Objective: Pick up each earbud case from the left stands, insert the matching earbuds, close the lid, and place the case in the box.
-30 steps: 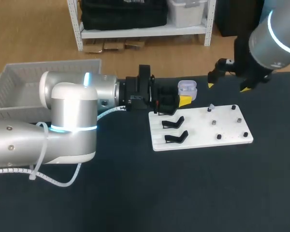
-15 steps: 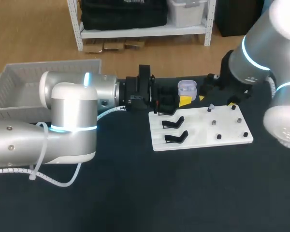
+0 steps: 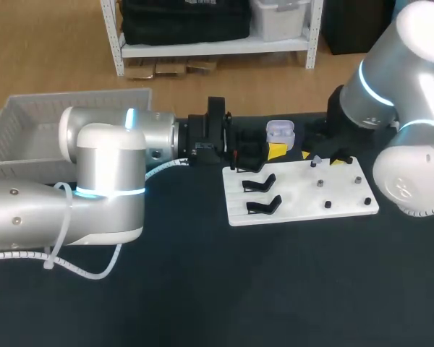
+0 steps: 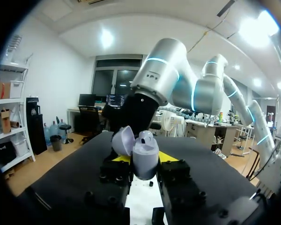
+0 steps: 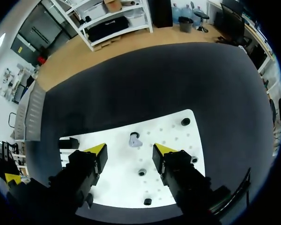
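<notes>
Earbud case (image 4: 145, 152), pale lilac with its lid (image 4: 123, 140) tipped open, sits upright between the fingers of the left gripper (image 4: 145, 163), which press on it from both sides just off the far edge of the white board (image 3: 296, 195). One matching earbud (image 5: 134, 140) stands on a peg on the board. It lies just ahead of the right gripper (image 5: 130, 150) and in line with the gap between its fingers. Those fingers are partly open and hold nothing. The likely next move is a pinch on that earbud, and the risks are plain. If the fingers close off-centre, they could flick the small, smooth piece off its peg. A loose or crooked grip could let it twist, so it would not seat in the case. The right arm is also near the left gripper, so a careless carry across could knock the open lid or the case itself. Counting what shows: one case, two earbuds, one of them already in the case, one board. Two bare black stands (image 3: 261, 183) sit on the board's left part; whether a third hides under the left gripper I cannot tell. At least four bare dark pegs (image 3: 320, 183) are on its right part. One pale box (image 3: 79, 95) waits well apart at the far left of the dark table (image 3: 202, 289).
</notes>
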`<state>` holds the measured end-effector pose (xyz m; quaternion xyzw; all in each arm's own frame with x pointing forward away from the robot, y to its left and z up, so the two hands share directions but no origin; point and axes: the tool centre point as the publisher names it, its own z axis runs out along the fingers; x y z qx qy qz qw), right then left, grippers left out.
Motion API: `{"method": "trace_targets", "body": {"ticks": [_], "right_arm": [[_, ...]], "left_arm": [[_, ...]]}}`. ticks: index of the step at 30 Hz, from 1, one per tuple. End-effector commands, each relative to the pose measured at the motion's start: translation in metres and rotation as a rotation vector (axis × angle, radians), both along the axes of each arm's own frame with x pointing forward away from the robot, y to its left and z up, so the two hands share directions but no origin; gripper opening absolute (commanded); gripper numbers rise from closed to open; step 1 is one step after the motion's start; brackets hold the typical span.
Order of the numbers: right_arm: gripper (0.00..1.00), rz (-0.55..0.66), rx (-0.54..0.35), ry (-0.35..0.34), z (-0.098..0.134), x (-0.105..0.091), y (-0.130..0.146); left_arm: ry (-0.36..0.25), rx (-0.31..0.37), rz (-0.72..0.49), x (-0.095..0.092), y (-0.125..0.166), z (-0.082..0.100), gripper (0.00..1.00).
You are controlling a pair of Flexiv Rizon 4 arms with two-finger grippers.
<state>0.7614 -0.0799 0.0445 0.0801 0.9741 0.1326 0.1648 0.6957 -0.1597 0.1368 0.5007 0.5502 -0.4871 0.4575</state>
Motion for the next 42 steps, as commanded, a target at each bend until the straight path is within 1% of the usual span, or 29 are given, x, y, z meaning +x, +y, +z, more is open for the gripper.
{"method": "trace_targets", "body": {"ticks": [1, 2, 6, 7, 8, 10, 18, 19, 20, 22, 32, 34, 36, 39, 40, 41, 42], "right_arm": [[0.59, 0.004, 0.007, 0.017, -0.005, 0.005, 0.001], [0.58, 0.005, 0.007, 0.019, -0.007, 0.005, 0.002], [0.58, 0.008, 0.01, 0.03, -0.009, 0.004, 0.003], [0.55, 0.008, 0.011, 0.032, -0.01, 0.004, 0.003], [0.49, 0.007, 0.011, 0.034, -0.012, 0.004, 0.003], [0.46, 0.005, 0.014, 0.039, -0.013, 0.005, 0.003], [0.47, -0.003, 0.019, 0.043, -0.017, 0.008, 0.0], [0.45, -0.004, 0.02, 0.045, -0.017, 0.009, 0.0], [0.41, -0.005, 0.021, 0.046, -0.017, 0.009, 0.0], [0.38, -0.005, 0.023, 0.049, -0.018, 0.01, 0.001], [0.36, -0.015, 0.03, 0.062, -0.023, 0.009, 0.002], [0.32, -0.018, 0.03, 0.063, -0.023, 0.009, 0.002], [0.23, -0.02, 0.031, 0.064, -0.023, 0.009, 0.002], [0.2, -0.022, 0.033, 0.065, -0.022, 0.009, 0.003], [0.16, -0.023, 0.034, 0.065, -0.022, 0.009, 0.003], [0.04, -0.024, 0.033, 0.065, -0.022, 0.009, 0.003], [0.0, -0.026, 0.032, 0.065, -0.023, 0.009, 0.003]], "left_arm": [[-0.006, -0.007, 0.006, -0.001, 0.0, -0.002, 0.0], [-0.006, -0.007, 0.006, -0.001, 0.0, -0.002, 0.0], [-0.006, -0.007, 0.006, -0.001, 0.0, -0.002, 0.0], [-0.006, -0.007, 0.006, -0.001, 0.0, -0.002, 0.0], [-0.006, -0.007, 0.006, -0.001, 0.0, -0.002, 0.0], [-0.006, -0.007, 0.006, -0.001, 0.0, -0.002, 0.0], [-0.006, -0.007, 0.006, -0.001, 0.0, -0.002, 0.0], [-0.006, -0.007, 0.006, -0.001, 0.0, -0.002, 0.0], [-0.006, -0.007, 0.006, -0.001, 0.0, -0.002, 0.0], [-0.006, -0.007, 0.006, -0.001, 0.0, -0.002, 0.0], [-0.006, -0.007, 0.006, -0.001, 0.0, -0.002, 0.0], [-0.006, -0.007, 0.006, -0.001, 0.0, -0.002, 0.0], [-0.006, -0.007, 0.006, -0.001, 0.0, -0.002, 0.0], [-0.006, -0.007, 0.006, -0.001, 0.0, -0.002, 0.0], [-0.006, -0.007, 0.006, -0.001, 0.0, -0.002, 0.0], [-0.006, -0.007, 0.006, -0.001, 0.0, -0.002, 0.0], [-0.006, -0.007, 0.006, -0.001, 0.0, -0.002, 0.0]]}}
